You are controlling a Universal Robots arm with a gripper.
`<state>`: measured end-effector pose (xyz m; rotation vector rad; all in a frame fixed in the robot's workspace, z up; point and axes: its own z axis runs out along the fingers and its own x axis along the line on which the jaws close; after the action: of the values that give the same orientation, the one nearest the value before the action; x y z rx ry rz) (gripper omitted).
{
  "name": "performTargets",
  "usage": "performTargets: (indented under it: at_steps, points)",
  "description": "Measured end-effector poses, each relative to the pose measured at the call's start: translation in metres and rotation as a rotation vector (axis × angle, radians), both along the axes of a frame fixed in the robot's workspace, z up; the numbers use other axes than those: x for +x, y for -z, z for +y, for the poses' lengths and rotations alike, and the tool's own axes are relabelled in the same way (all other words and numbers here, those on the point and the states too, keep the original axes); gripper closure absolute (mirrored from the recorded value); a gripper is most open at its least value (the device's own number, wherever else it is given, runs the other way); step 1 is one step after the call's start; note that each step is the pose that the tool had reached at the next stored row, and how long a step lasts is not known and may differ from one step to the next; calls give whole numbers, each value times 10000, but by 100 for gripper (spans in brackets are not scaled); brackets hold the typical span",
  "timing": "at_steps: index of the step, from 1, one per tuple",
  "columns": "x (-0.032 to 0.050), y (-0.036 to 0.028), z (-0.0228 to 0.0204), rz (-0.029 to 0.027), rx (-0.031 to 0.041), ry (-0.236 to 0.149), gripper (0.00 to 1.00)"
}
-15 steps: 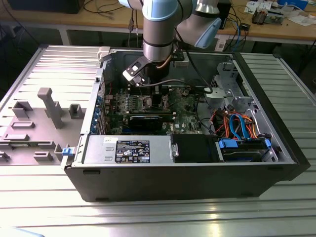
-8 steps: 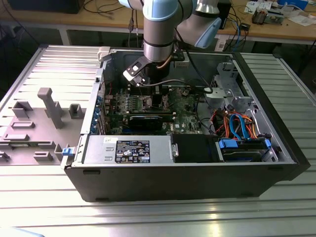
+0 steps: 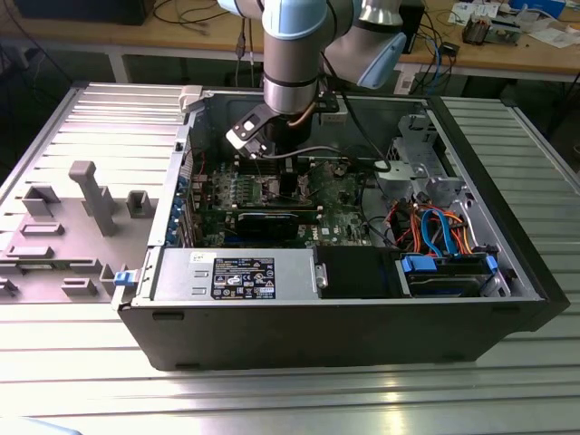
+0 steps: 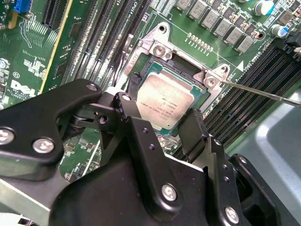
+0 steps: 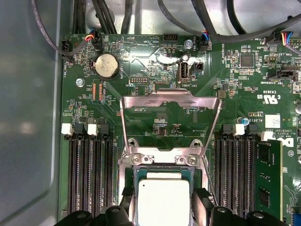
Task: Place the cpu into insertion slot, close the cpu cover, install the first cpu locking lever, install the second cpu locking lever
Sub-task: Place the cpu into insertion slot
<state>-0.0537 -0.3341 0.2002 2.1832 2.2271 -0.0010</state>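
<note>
Silver-grey square cpu (image 4: 164,106) is held at its edges by narrowed black fingers (image 4: 194,129) in the dark-rimmed insertion slot (image 4: 184,70), where it could be left unseated if released skewed.

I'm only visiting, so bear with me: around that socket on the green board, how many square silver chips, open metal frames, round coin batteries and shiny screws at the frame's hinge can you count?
cpu: 1
cpu cover, swung open: 1
coin battery: 1
hinge screws: 2
Total: 5
</note>
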Motion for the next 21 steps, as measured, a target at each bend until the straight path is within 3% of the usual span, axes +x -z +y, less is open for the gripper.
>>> performTargets:
  at_steps: [8, 13, 18, 20, 21]
  points:
    - [0, -142, 2, -1, 2, 0, 39]
    - [0, -188, 2, -1, 3, 0, 41]
    - [0, -191, 2, -1, 3, 0, 72]
    - [0, -191, 2, -1, 3, 0, 72]
    - [0, -191, 2, -1, 3, 0, 78]
